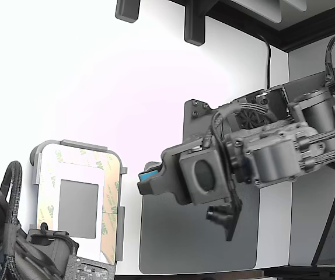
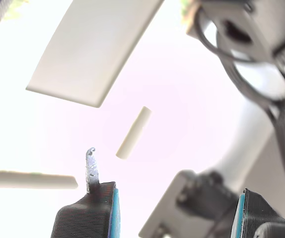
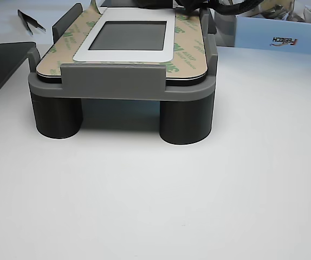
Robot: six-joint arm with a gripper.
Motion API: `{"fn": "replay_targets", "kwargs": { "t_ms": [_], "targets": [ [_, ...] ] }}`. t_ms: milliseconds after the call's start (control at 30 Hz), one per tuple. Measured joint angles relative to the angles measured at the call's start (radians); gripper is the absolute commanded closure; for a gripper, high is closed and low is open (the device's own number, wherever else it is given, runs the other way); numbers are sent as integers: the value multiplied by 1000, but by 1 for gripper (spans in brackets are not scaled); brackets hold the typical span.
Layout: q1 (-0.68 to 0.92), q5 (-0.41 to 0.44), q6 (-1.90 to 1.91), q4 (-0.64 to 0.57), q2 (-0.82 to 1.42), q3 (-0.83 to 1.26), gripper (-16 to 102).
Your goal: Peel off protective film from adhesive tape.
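Observation:
The white rounded-corner plate [image 1: 55, 158] lies in a grey holder [image 1: 77, 144] at the exterior view's lower left. The adhesive tape [image 1: 80, 156] frames a small grey rectangle [image 1: 78, 208] and is faced with the protective film [image 1: 108, 192], cream with green 3M logos. The other view shows the film [image 3: 185, 51] lying flat along the plate's sides, with one far corner curled up. My gripper [image 1: 147, 182] hovers just right of the holder, apart from it. In the wrist view the gripper [image 2: 177, 198] is open, blue-padded fingers [image 2: 90, 213] wide apart, nothing between them; a thin metal hook stands on one finger.
A large dark grey mat [image 1: 202, 233] lies under my arm in the exterior view. A second arm [image 1: 16, 245] sits at the lower left, by the holder's near end. In the other view, tweezers [image 3: 31, 20] and a light blue box [image 3: 277, 32] lie behind the holder [image 3: 117, 86].

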Motion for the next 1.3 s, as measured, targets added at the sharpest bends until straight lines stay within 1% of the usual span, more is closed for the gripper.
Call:
{"fn": "replay_targets", "kwargs": {
  "t_ms": [100, 167, 267, 300, 333, 367, 433, 500, 567, 633, 733, 800, 833, 933, 1033, 1100, 1167, 1300],
  "targets": [
    [-20, 9, 63, 20, 57, 2, -10],
    [-37, 23, 110, 0, 95, 28, -11],
    [-51, 58, 199, -29, 175, 80, -4],
    [-66, 60, 239, -38, 207, 100, -4],
    [-84, 54, 284, -55, 244, 121, -6],
    [-107, 38, 342, -83, 282, 146, -14],
    [-161, 2, 476, -156, 359, 196, -14],
    [-206, -6, 646, -230, 434, 239, -14],
    [-221, 28, 848, -270, 489, 256, -14],
    [-241, 95, 1074, -276, 522, 268, -14],
    [-328, 189, 1379, -207, 548, 321, -14],
    [-390, 206, 1546, -121, 549, 345, -14],
    [-414, 202, 1620, -81, 545, 350, -14],
    [-462, 129, 1782, -12, 560, 393, -14],
    [-489, 52, 1867, -17, 604, 471, -14],
    [-492, 20, 1878, -17, 611, 494, -14],
    [-492, 5, 1847, -17, 614, 494, -14],
    [-492, 8, 1801, -17, 614, 494, -14]
  ]
}}
